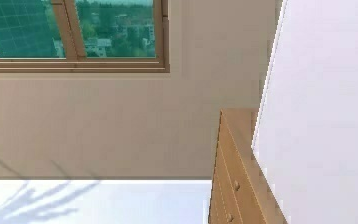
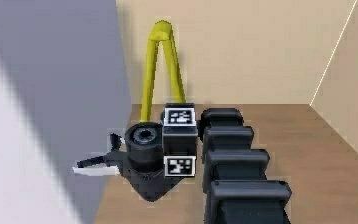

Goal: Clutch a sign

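In the arm side view a thin yellow frame (image 2: 163,62), shaped like a narrow upturned V, stands on a wooden top (image 2: 317,140) against the beige wall. It is the sign. The dark arm (image 2: 237,165) rises from the bottom edge, with two white marker squares (image 2: 179,118) at its far end. Left of them is the gripper (image 2: 95,158), its dark round body and thin fingers (image 2: 84,167) pointing at a large pale grey panel (image 2: 47,110). The yellow frame stands just beyond the gripper. I cannot tell whether the gripper holds anything.
The forward view has a wood-framed window (image 1: 77,35) high on a beige wall (image 1: 107,120) and pale floor (image 1: 87,200) below. A wooden dresser with drawers (image 1: 239,175) stands at the lower right, and a big white panel (image 1: 322,110) covers the right side.
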